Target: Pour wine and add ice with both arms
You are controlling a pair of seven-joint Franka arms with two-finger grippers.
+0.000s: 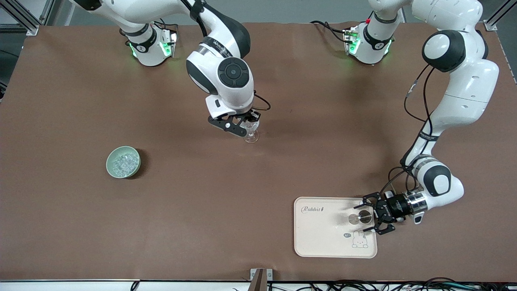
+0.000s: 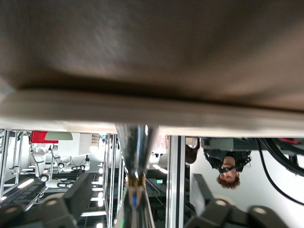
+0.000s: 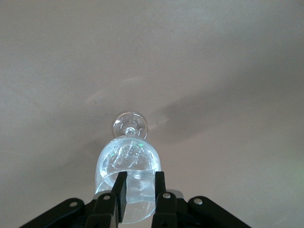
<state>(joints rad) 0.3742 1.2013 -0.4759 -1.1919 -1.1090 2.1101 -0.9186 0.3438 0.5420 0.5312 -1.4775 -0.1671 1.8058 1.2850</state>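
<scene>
A clear wine glass (image 1: 252, 136) stands on the brown table mid-way between the arms. In the right wrist view the glass (image 3: 114, 164) holds some ice (image 3: 130, 153). My right gripper (image 1: 246, 126) hangs just over its mouth. In its wrist view the right gripper (image 3: 138, 189) is shut on a clear ice chunk (image 3: 140, 183). My left gripper (image 1: 362, 218) lies low over the cream tray (image 1: 323, 238), its jaws open on either side of a small round shiny vessel (image 1: 355, 218). In its wrist view the left gripper (image 2: 137, 204) has gaps on both sides of the narrow shiny vessel (image 2: 135, 147).
A pale green bowl (image 1: 110, 161) holding several ice chunks (image 1: 123, 163) sits toward the right arm's end of the table. The tray lies near the table's front edge toward the left arm's end. The arm bases stand along the table's back edge.
</scene>
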